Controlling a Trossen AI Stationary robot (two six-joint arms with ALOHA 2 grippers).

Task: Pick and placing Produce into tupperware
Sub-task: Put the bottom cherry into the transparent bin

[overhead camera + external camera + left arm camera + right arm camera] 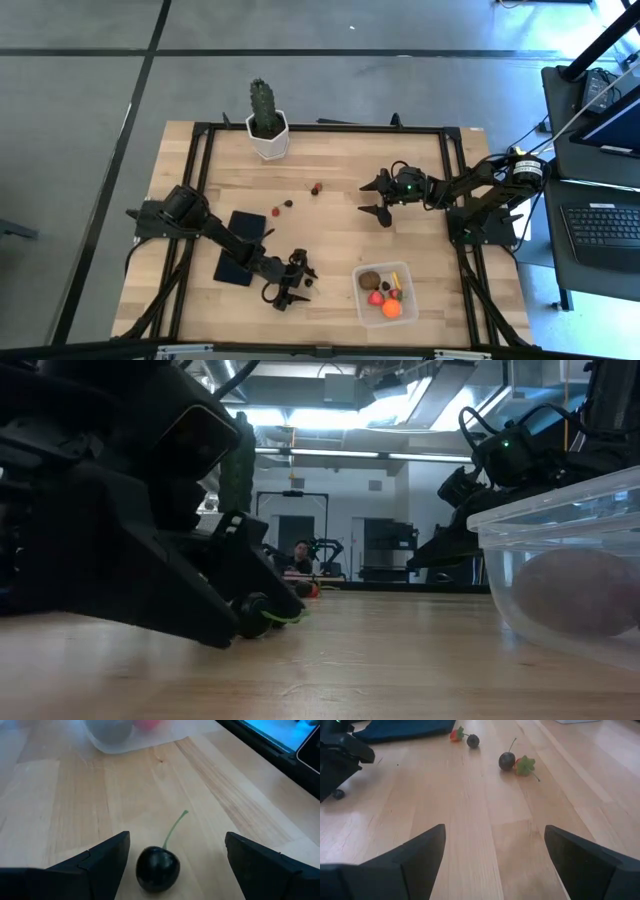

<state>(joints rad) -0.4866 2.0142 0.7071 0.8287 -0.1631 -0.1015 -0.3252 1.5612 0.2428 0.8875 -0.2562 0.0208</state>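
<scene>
A pale wooden bench [330,230] with a black frame stands on a grey floor; beyond it the low view shows a room with ceiling lights and a person seated far back. The left gripper [292,283] sits low over the bench, its jaws spread wide, and a dark cherry [157,868] with a green stem lies on the wood between the two fingers, touching neither. Ahead of these jaws stands the tupperware [385,293], a clear shallow container holding a brown round piece, a red piece, an orange ball and a thin yellow piece. Behind the left gripper lies a flat dark navy rectangle [240,246]. The right gripper [382,198] hangs over the bench with its jaws likewise spread and nothing between them. Well ahead of them lie another cherry [507,760] just beside a small strawberry [524,765], and farther on a dark berry [473,740] beside a second red piece [455,735]. A green cactus [266,120] in a white pot stands at the bench's far edge.
</scene>
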